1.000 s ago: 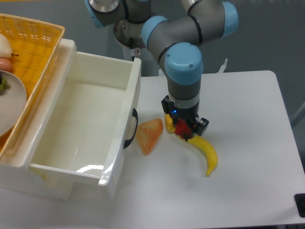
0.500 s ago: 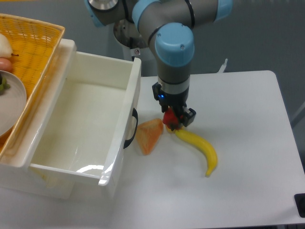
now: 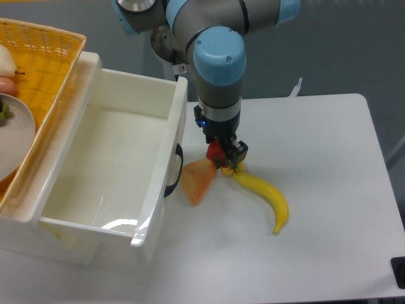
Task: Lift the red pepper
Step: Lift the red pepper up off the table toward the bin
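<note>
The red pepper (image 3: 216, 152) shows as a small glossy red patch between the black fingers of my gripper (image 3: 221, 154), which is shut on it. It hangs well above the table, over the far end of a banana. Most of the pepper is hidden by the fingers. A bit of yellow, likely the yellow pepper (image 3: 229, 170), peeks out just below the gripper.
A pale orange wedge (image 3: 197, 179) lies left of the gripper, next to the open white drawer (image 3: 107, 171). A banana (image 3: 266, 197) curves to the lower right. A wicker basket (image 3: 44, 57) with a plate stands at the far left.
The gripper has risen and moved left with the red pepper, still above the banana's upper end but nearer the orange wedge.
</note>
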